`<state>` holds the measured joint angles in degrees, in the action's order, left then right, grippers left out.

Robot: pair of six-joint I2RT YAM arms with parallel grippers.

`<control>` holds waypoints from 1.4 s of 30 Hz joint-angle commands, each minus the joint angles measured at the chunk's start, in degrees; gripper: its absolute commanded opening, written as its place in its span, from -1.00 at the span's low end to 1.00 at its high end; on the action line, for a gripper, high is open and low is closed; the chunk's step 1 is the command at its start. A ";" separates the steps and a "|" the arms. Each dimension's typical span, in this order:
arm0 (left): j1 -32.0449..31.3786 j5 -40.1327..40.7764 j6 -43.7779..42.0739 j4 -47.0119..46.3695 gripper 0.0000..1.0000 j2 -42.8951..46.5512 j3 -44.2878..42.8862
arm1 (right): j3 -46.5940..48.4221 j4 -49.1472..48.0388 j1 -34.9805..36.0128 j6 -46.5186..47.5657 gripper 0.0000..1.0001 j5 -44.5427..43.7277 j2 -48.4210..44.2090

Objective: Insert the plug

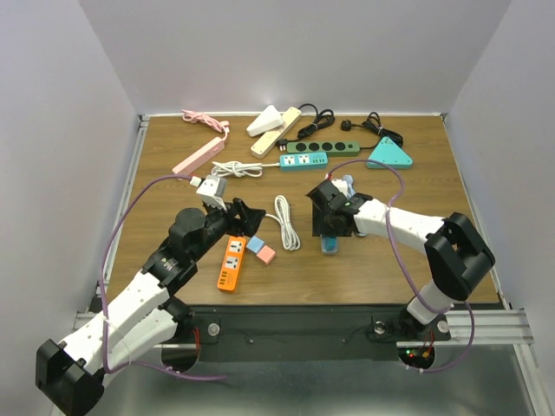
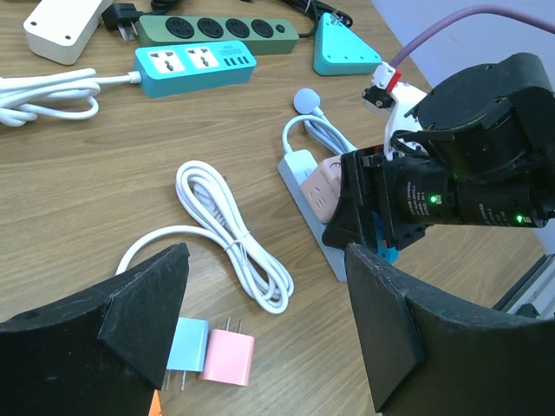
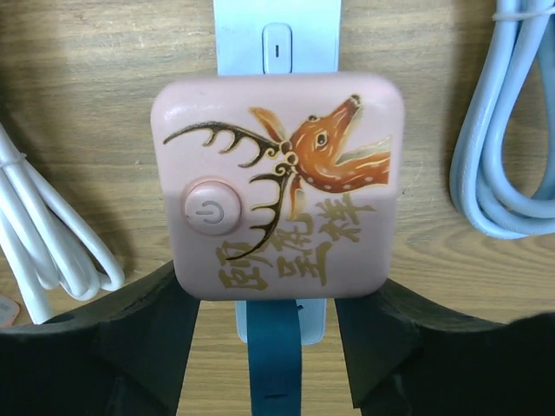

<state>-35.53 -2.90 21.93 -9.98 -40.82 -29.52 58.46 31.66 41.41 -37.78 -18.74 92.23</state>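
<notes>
Black fingers (image 3: 130,347) of the right end effector (image 3: 270,325) fill the bottom of the right wrist view, standing apart with bare wood showing inside each, clamped on nothing; just beyond them sits the pink square cube adapter with a painted deer and round power button (image 3: 277,182), resting squarely on the pale blue plastic power strip (image 3: 238,35), beside that strip's small switch (image 3: 277,41); it looks seated in a socket, though its pins are hidden beneath its body, so I cannot tell if it is fully home; the open straddle suggests an end effector placed to press down or steady the strip, not to carry; a pale blue lead (image 3: 503,173) curls at one side, a coiled white cable (image 3: 52,251) at the other; further off, the left end effector (image 2: 264,260) hovers wide apart and empty above two small plug adapters, pale blue (image 2: 186,342) and pink (image 2: 227,355), probably spares; everything rests on the brown wooden surface (image 1: 451,182).
</notes>
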 commanded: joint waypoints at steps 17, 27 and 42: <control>-1.65 7.47 3.63 1.54 0.56 -0.49 6.40 | 7.11 5.69 -0.54 4.82 0.85 0.29 -19.71; -11.58 16.69 5.49 2.51 0.53 -6.37 7.55 | 11.33 4.82 -0.63 9.30 0.93 -0.77 -17.96; -11.84 19.69 0.22 -1.97 0.52 -24.04 1.39 | 5.62 1.12 -0.63 10.18 0.96 2.31 -23.32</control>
<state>-47.16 15.70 23.81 -8.99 -63.16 -25.58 64.58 35.55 41.21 -28.56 -16.64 71.77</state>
